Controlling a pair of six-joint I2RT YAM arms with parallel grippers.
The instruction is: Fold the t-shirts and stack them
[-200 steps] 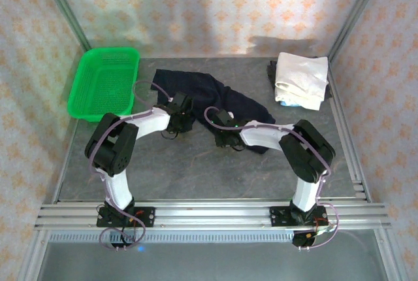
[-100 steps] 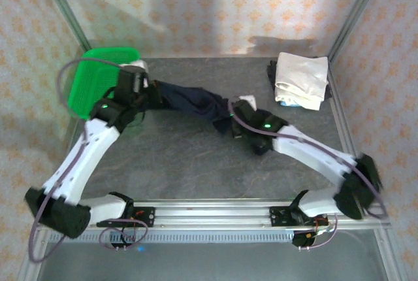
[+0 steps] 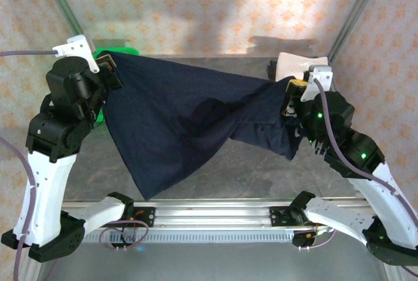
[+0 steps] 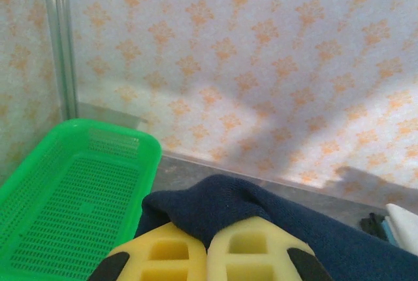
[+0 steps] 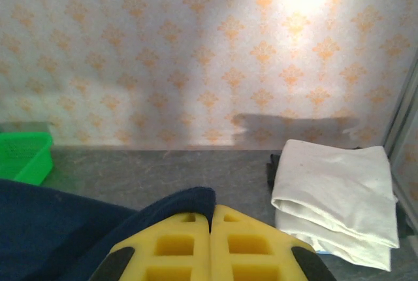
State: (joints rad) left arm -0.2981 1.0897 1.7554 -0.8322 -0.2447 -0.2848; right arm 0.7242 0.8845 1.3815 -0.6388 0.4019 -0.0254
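Navy t-shirt (image 3: pixel 176 117) hangs stretched above the tabletop (image 3: pixel 235 171), left gripper (image 4: pixel 208 245) and right gripper (image 5: pixel 211 232) each pinching one end.

Orange-patterned wallpaper walls (image 3: pixel 215 6) surround a grey, seemingly stone tabletop (image 3: pixel 251 171).

The navy t-shirt (image 3: pixel 189 117), clamped at its top edge by the left gripper (image 4: pixel 208 238) and the right gripper (image 5: pixel 211 229), hung as a wide curtain across the middle of the workspace. Below its right half the table (image 3: pixel 261 170) lay bare as far as the near rail (image 3: pixel 215 214). The green basket (image 4: pixel 65 189) occupied the far left corner. The folded white t-shirt (image 5: pixel 336 196) occupied the far right corner. Patterned walls (image 3: pixel 215 6) and metal posts (image 3: pixel 356 13) closed the back and both sides.
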